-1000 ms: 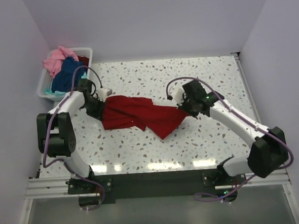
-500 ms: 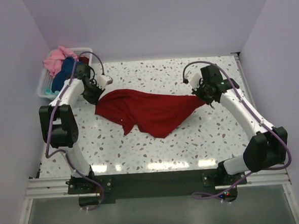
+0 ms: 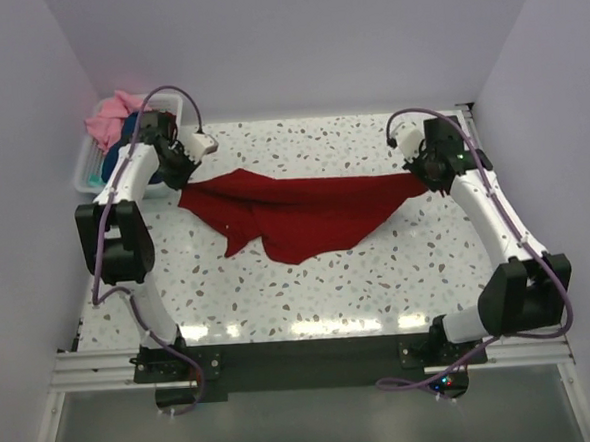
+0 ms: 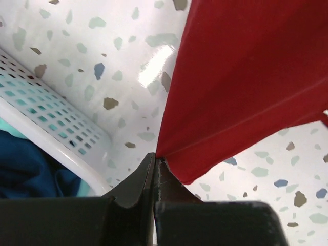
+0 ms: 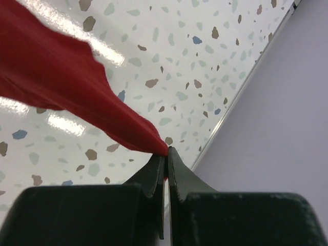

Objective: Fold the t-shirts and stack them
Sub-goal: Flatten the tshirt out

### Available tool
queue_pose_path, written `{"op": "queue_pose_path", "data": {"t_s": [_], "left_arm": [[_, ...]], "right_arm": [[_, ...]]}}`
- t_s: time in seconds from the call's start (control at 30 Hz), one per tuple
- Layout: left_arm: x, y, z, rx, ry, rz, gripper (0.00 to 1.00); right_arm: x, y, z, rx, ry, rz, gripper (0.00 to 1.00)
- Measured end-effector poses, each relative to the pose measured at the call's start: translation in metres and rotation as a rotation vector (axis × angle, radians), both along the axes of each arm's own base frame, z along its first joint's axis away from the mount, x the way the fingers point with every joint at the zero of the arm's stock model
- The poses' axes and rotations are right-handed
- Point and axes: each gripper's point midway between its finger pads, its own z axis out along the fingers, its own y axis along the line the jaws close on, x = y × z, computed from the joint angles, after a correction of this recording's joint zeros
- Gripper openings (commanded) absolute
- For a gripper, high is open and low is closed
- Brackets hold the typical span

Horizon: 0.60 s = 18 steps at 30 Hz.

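red t-shirt [image 3: 305, 212] spread across the table [image 3: 378, 266] between the arms. left gripper [image 4: 155, 163] pinches one corner just beside the basket [image 4: 61, 136]; right gripper [image 5: 166, 155] pinches the opposite tip. basket contents, pink shirt [image 3: 106, 118] and navy shirt [image 3: 121, 157], partly hidden behind left arm.
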Motion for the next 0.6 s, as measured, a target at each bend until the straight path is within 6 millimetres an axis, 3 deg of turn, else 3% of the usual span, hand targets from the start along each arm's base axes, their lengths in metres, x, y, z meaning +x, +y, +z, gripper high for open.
{"op": "queue_pose_path", "data": {"t_s": [0.07,0.17,0.2,0.27,0.4,0.5,0.6], "left_arm": [[0.011,0.000,-0.001,-0.004,-0.012,0.012,0.03],[0.034,0.001,0.000,-0.015,-0.057,0.046,0.31],[0.042,0.001,0.001,-0.017,-0.075,0.063,0.46],[0.057,0.002,0.007,-0.032,-0.110,0.099,0.56],[0.067,-0.011,0.023,-0.127,-0.144,0.120,0.61],[0.040,-0.042,0.028,-0.234,-0.129,0.075,0.61],[-0.018,-0.097,0.023,-0.309,-0.087,-0.032,0.62]], "right_arm": [[0.011,-0.002,-0.008,-0.013,0.002,-0.011,0.00],[0.029,-0.006,-0.026,-0.026,0.041,-0.038,0.00],[0.035,-0.006,-0.030,-0.023,0.050,-0.046,0.00],[0.046,-0.005,-0.033,-0.012,0.056,-0.060,0.00],[0.056,-0.002,-0.024,0.008,0.032,-0.073,0.00],[0.055,0.000,-0.023,0.026,0.034,-0.071,0.00],[0.047,0.003,-0.031,0.041,0.072,-0.070,0.00]]}}
